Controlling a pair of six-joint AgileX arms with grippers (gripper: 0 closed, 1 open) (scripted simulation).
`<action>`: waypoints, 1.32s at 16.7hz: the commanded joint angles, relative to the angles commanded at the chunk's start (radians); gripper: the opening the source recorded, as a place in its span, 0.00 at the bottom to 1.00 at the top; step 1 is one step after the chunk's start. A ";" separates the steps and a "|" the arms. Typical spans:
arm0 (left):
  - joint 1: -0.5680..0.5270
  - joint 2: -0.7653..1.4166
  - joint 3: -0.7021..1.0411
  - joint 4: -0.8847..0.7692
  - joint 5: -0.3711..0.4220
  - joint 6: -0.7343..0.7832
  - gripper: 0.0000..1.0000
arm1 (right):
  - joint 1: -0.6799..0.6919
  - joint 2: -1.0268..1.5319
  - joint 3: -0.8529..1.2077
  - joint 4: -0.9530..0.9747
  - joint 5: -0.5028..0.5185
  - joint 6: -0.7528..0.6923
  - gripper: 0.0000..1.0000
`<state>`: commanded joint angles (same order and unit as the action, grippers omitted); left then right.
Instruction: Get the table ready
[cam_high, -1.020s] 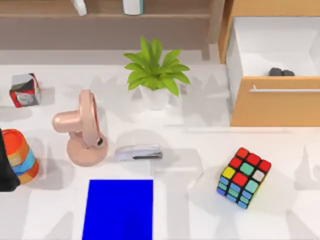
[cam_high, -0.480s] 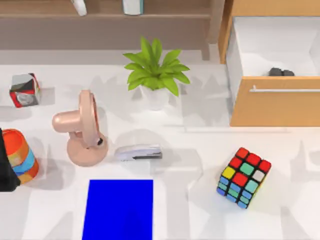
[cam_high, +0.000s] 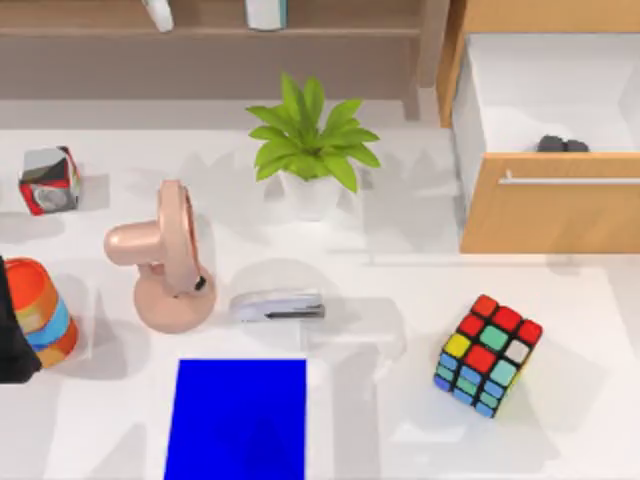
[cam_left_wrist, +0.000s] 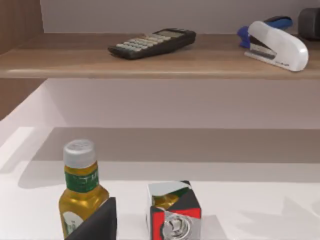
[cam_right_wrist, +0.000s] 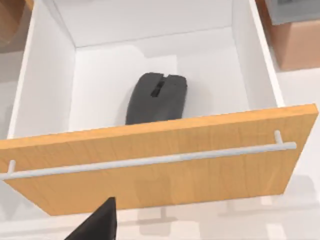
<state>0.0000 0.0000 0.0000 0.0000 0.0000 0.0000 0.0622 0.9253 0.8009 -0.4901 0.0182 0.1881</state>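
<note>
Table (cam_high: 560, 440) spans the top view, cluttered. Left arm (cam_high: 12, 330) sits at the left edge by a striped cup (cam_high: 42, 310); finger state can't tell. Bottle label (cam_left_wrist: 82, 181) unreadable. Mid front edge: blue mat (cam_high: 240, 418), bare. Right corner: open drawer (cam_right_wrist: 150, 170) holds a mouse (cam_right_wrist: 156, 97) (likely next pick; approach from above, clear the drawer front). Right fingers: can't tell.

Smooth white table (cam_high: 560, 440); light-wood drawer (cam_right_wrist: 165, 172) with metal handle (cam_right_wrist: 150, 161); matt black mouse (cam_right_wrist: 156, 97)
</note>
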 joint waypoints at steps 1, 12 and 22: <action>0.000 0.000 0.000 0.000 0.000 0.000 1.00 | 0.006 0.098 0.089 -0.047 0.003 0.017 1.00; 0.000 0.000 0.000 0.000 0.000 0.000 1.00 | 0.068 1.133 1.015 -0.518 0.038 0.172 1.00; 0.000 0.000 0.000 0.000 0.000 0.000 1.00 | 0.084 1.508 1.343 -0.696 0.029 0.256 1.00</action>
<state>0.0000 0.0000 0.0000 0.0000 0.0000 0.0000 0.1458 2.4332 2.1444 -1.1859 0.0472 0.4441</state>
